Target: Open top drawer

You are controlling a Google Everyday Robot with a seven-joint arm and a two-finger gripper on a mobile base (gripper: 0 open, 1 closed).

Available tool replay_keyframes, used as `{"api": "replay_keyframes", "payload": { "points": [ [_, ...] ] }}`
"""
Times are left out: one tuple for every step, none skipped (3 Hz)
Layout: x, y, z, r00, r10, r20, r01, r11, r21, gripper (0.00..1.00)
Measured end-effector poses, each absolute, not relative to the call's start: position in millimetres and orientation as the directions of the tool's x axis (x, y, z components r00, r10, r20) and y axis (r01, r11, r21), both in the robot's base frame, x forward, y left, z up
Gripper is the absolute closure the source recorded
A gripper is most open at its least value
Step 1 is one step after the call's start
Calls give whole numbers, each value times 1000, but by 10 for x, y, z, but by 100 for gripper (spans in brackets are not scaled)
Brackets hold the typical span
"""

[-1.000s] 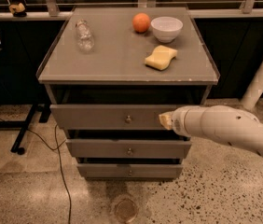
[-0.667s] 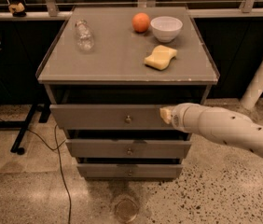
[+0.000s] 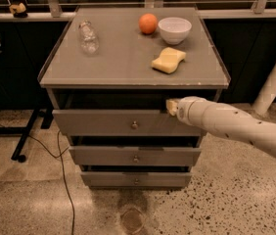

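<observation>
The top drawer [image 3: 103, 123] is the wide grey front just under the cabinet top, with a small round metal knob [image 3: 134, 125] at its centre. A dark gap shows above its front. My gripper [image 3: 171, 106] comes in from the right on a white arm. Its tip is at the top edge of the drawer front, right of the knob. The arm covers the drawer's right end.
On the cabinet top [image 3: 123, 67] lie a clear bottle [image 3: 88, 37], an orange [image 3: 148, 23], a white bowl [image 3: 174, 30] and a yellow sponge [image 3: 168, 60]. Two narrower drawers [image 3: 135, 156] sit below. A cable [image 3: 62, 170] runs on the floor at left. A white post [image 3: 275, 82] stands at right.
My gripper has moved in toward the cabinet, from in front of the top drawer to its top edge. The drawer front has not visibly shifted.
</observation>
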State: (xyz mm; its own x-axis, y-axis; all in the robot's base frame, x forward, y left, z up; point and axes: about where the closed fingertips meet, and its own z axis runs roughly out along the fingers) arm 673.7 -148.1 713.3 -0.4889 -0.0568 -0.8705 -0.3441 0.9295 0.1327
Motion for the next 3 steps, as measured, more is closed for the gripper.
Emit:
{"api": "replay_keyframes", "payload": {
  "points": [
    [7028, -1459, 6976, -493, -72, -867, -314, 944, 101, 100],
    [7043, -1444, 6945, -500, -80, -862, -317, 944, 96, 100],
    [7086, -1467, 6869, -512, -93, -854, -309, 947, 82, 100]
  ]
}}
